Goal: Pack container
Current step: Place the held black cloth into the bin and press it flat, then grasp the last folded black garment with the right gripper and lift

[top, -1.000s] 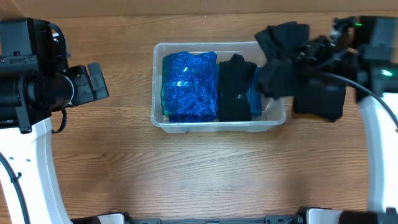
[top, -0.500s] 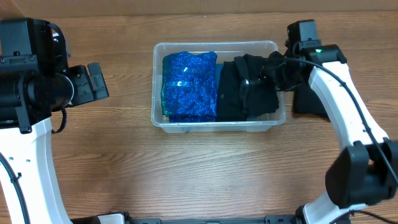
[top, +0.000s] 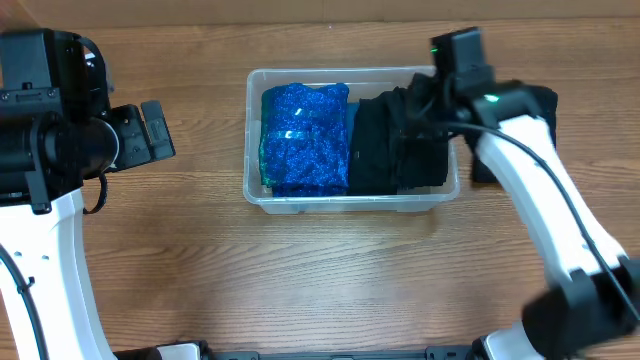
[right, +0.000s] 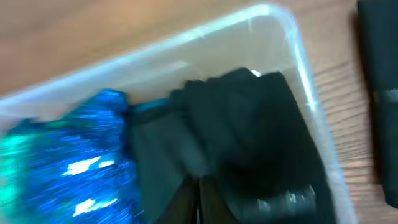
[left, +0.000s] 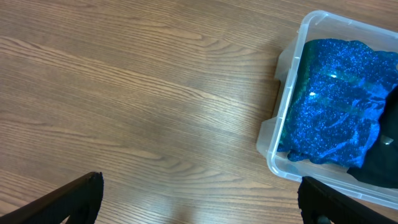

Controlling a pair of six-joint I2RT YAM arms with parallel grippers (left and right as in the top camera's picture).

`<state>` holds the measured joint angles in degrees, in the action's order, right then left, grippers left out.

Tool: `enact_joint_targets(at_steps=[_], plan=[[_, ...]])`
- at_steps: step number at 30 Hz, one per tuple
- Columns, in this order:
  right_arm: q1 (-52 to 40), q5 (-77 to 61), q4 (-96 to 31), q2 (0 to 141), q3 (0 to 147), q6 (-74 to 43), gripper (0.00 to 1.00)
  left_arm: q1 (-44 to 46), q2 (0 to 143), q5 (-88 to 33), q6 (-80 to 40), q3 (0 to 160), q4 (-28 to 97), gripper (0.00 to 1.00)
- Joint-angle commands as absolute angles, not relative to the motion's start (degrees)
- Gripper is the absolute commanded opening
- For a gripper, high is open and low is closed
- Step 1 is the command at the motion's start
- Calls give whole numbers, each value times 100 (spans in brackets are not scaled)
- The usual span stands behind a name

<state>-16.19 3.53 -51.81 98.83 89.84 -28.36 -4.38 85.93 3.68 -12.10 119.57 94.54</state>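
Observation:
The clear plastic container (top: 300, 72) stands at the table's middle back. A blue glittery cloth (top: 303, 135) fills its left half and folded black garments (top: 380, 150) fill its right half. My right gripper (top: 424, 112) is over the container's right end. In the right wrist view its fingers (right: 199, 202) are pressed together at the black garment (right: 249, 124), beside the blue cloth (right: 68, 155) and inside the rim (right: 298, 43). My left gripper (left: 199, 208) is wide open and empty over bare table left of the container (left: 283, 59).
More black cloth (top: 525, 120) lies on the table just right of the container, partly under my right arm; it shows at the right wrist view's right edge (right: 379, 62). The wooden table (top: 330, 270) stretches in front.
My right arm carried a black garment from right of the container leftward and down into its right half. The left arm has not moved.

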Motion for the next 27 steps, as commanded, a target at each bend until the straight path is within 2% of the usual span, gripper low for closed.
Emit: enact_joint_targets(at_steps=[1, 4, 7, 11, 12, 15, 18, 24, 27], plan=[[-1662, 707, -5129, 10940, 8840, -3072, 5, -458, 8619, 357, -1286, 11972, 9443, 100], [-1660, 698, -5212, 11544, 8840, -3076, 5, -458, 8619, 357, -1286, 11972, 9443, 100], [-1667, 762, -5349, 11587, 8906, -3114, 27, -458, 8619, 357, -1286, 11972, 9443, 100], [-1671, 878, -5819, 11067, 9485, -2947, 40, -458, 8619, 357, -1286, 11972, 9443, 100], [-1671, 873, -5951, 10816, 9710, -2832, 48, -458, 8619, 357, -1286, 11972, 9443, 100], [-1653, 875, -6222, 10171, 10206, -2644, 81, -458, 8619, 357, -1286, 11972, 9443, 100], [-1437, 878, -6265, 9594, 10366, -2488, 99, -458, 8619, 357, -1286, 11972, 9443, 100], [71, 375, -6608, 9290, 10309, -2200, 100, -458, 8619, 357, -1286, 11972, 9443, 100], [1310, -27, -6646, 9537, 10221, -1846, 100, -458, 8619, 357, -1286, 11972, 9443, 100]])
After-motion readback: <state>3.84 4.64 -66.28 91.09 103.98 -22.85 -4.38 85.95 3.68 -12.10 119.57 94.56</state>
